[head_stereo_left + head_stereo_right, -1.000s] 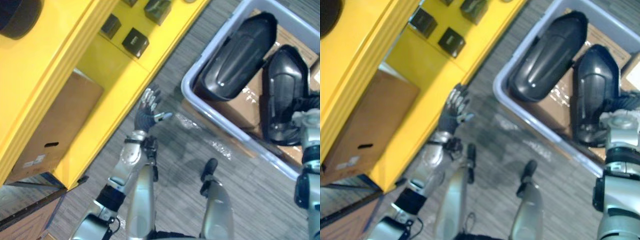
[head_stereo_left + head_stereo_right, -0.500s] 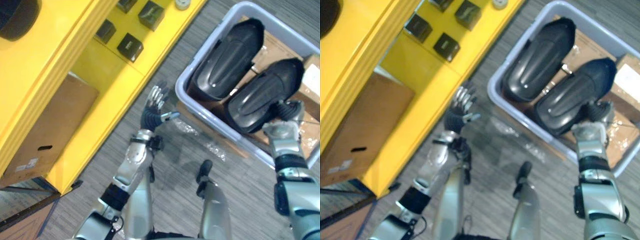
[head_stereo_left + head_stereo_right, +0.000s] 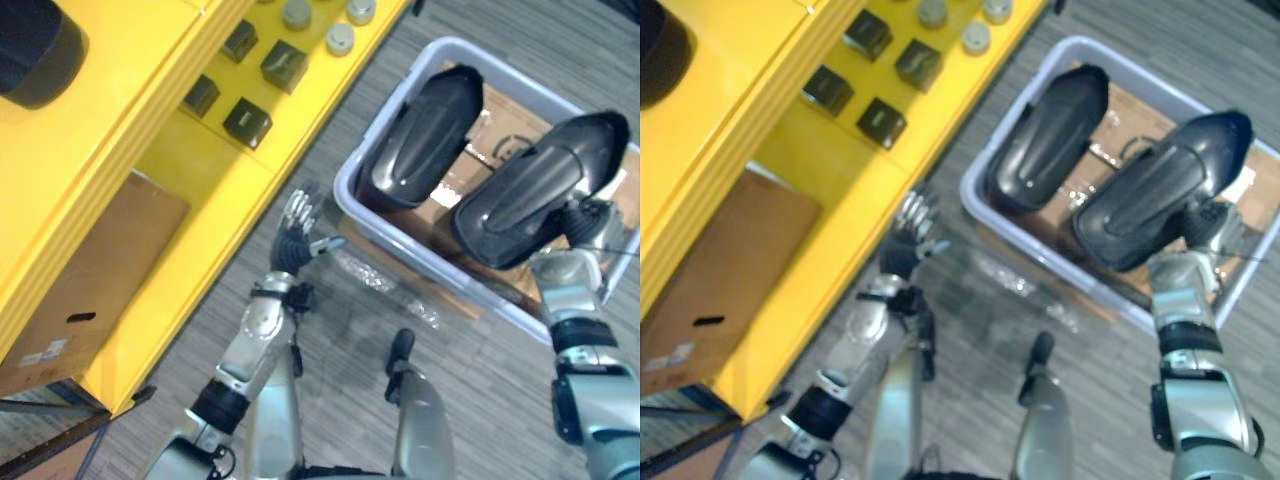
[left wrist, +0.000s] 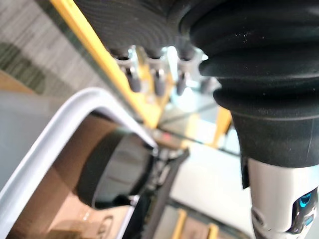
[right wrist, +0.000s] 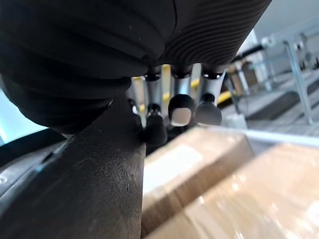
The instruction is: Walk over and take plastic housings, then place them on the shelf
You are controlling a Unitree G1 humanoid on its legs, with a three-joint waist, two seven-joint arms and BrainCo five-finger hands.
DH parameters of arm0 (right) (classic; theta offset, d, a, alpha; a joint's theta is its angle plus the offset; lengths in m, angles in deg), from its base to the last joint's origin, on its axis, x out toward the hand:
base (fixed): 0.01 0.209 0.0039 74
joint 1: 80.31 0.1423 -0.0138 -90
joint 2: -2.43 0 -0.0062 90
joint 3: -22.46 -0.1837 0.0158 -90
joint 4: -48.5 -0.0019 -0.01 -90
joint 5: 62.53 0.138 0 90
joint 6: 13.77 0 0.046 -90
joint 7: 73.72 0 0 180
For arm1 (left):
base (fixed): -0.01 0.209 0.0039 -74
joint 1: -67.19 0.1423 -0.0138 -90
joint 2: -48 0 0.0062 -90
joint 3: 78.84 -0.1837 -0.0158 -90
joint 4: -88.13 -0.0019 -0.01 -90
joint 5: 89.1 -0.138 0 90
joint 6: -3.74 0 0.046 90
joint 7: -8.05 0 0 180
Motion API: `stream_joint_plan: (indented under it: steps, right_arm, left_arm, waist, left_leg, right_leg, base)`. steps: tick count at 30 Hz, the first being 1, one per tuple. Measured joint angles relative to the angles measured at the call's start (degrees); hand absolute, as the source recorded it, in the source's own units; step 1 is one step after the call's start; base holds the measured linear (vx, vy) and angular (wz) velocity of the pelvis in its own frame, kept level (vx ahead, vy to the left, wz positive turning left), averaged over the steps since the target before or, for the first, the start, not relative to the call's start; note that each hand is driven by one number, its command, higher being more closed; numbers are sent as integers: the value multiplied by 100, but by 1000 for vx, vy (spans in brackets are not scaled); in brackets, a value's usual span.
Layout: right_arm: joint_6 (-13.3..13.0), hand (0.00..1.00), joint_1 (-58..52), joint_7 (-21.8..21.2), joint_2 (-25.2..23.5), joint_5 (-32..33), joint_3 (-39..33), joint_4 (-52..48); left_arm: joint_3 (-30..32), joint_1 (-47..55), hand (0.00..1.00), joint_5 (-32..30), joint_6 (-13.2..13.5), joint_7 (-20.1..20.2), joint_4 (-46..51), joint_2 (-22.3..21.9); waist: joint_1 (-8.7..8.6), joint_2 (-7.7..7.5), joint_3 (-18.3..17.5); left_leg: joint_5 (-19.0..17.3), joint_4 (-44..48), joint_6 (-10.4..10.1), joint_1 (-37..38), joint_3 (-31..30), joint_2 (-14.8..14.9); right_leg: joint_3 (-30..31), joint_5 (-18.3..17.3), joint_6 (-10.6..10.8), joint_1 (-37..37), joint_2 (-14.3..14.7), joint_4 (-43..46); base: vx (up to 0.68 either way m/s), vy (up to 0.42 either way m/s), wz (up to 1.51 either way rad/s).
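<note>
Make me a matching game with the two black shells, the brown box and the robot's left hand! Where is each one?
Things:
1. right housing
2. left housing
3. cardboard box
4. left hand

Places:
A. open above the floor
B. lying in the grey bin
C. held by the right hand
D. under the yellow shelf

Pairs: 1-C, 2-B, 3-D, 4-A
</note>
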Motion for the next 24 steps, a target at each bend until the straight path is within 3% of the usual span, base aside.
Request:
stream_joint_plan:
  steps: [5,10,15,21,24]
  right_arm:
    - [-6,100,-186,183,152,-338,-15,-755]
    - [-16,100,-552,253,154,-790,-162,-1921]
    - [-295,100,-877,275,155,-1399,-331,-2711]
    - [-708,100,-990,289,151,-2048,-377,-2854]
    - [-1005,100,-1100,266,149,-2477,-368,-2862]
  left_arm:
    - [277,-84,0,-549,-434,-84,291,50]
    - [429,-333,0,-701,-1003,-50,475,439]
    - [659,-975,0,-293,-1378,31,383,699]
    - [656,-1295,0,397,-1574,56,-387,689]
    - [657,-1295,0,834,-1690,127,-708,682]
  waist:
    - [-93,-53,14]
    - [-254,-379,23]
    - [-499,-591,-30]
    - [-631,-626,-128]
    - [-632,-642,-378]
  left_leg:
    - [-11,-98,3,250,31,-14]
    - [32,-464,-44,771,224,-28]
    - [86,-896,-126,1470,435,-39]
    - [143,-1313,-172,2048,649,-48]
    - [160,-1503,-199,2269,790,-55]
  right_leg:
    - [8,-8,5,228,2,-91]
    - [108,-10,10,566,-1,-298]
    - [198,-10,-1,1033,1,-464]
    - [331,-19,-12,1336,9,-547]
    - [410,-24,-21,1410,12,-592]
  base:
    - [0,0,0]
    - [55,-8,-11]
    - [101,-14,-12]
    - [67,-2,-13]
    - [52,13,-14]
